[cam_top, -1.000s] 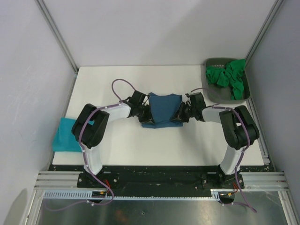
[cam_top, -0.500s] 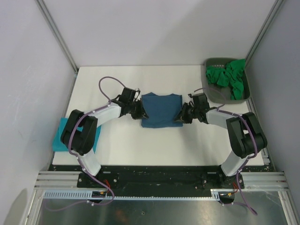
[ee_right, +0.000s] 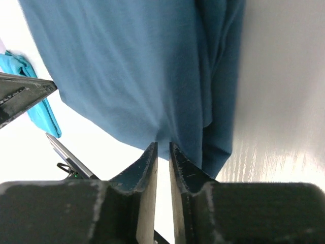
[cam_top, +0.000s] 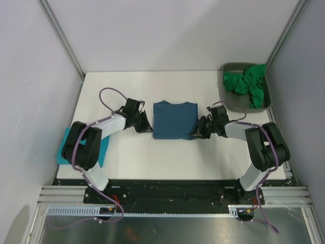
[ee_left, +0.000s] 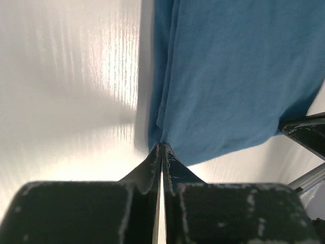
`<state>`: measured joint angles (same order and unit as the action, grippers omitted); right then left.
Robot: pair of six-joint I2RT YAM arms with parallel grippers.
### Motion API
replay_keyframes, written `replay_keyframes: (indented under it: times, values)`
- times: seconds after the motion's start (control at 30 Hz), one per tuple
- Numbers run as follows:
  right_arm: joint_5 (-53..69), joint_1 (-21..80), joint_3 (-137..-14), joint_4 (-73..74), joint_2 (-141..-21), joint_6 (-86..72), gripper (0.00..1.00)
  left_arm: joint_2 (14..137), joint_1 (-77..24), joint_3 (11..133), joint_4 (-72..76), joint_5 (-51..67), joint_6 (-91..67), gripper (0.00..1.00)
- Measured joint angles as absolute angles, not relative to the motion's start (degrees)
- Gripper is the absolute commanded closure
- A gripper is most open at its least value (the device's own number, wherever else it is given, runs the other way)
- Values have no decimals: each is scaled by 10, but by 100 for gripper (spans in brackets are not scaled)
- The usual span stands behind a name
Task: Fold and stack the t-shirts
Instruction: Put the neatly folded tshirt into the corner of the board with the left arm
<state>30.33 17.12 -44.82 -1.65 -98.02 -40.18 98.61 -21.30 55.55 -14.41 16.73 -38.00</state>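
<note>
**Left fingers** (ee_left: pixel 151 163): black and clenched flat against each other, with only a hairline slit between them. No cloth is visible in the slit. The tips touch the edge of the dark steel-blue folded cloth t-shirt (cam_top: pixel 175 120). In the top view this contact is at the shirt's near left corner.

**Right fingers** (ee_right: pixel 146 170): black and parallel, parted by a narrow gap through which a white surface shows. They are released, with nothing grasped between them. The tips sit at the opposite edge of the same t-shirt, at its near right corner. Several stacked fold layers show along that side.

**Dark steel-blue t-shirt:** it lies flat as a near-square folded packet at the centre of the white tabletop (cam_top: pixel 152 157), between the two sets of fingers. Both forearms lie low and point inward toward it, one from each side.

**Light turquoise folded t-shirt** (cam_top: pixel 65 148): it lies at the near left edge of the tabletop. It is partly hidden by the left arm's elbow and is well apart from the steel-blue shirt.

**Bright green crumpled t-shirts** (cam_top: pixel 249 84): they are heaped in the dark grey plastic tray (cam_top: pixel 231 103). The tray stands at the far right corner of the tabletop, well apart from both sets of fingers.
</note>
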Motion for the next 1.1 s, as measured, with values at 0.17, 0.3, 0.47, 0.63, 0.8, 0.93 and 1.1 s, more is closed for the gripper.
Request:
replay_keyframes:
  times: [0.17, 0.3, 0.47, 0.63, 0.8, 0.93, 1.1]
  values:
    - [252, 171, -467, 36, -916, -389, 46, 914, -189, 555, -161, 156, -370, 85]
    - [175, 175, -544, 78, -911, -352, 39, 858, -171, 555, -173, 143, -359, 82]
    - [108, 176, -611, 87, -951, -311, 38, 820, -156, 538, -185, 136, -347, 81]
    - [68, 176, -624, 99, -1011, -281, 38, 801, -142, 514, -202, 136, -340, 81]
    - [58, 176, -631, 108, -1047, -264, 38, 783, -138, 502, -210, 137, -338, 81]
    - [54, 177, -643, 107, -1056, -259, 44, 777, -137, 496, -210, 137, -334, 81]
    - [50, 186, -648, 107, -1065, -260, 50, 775, -136, 487, -212, 137, -329, 81]
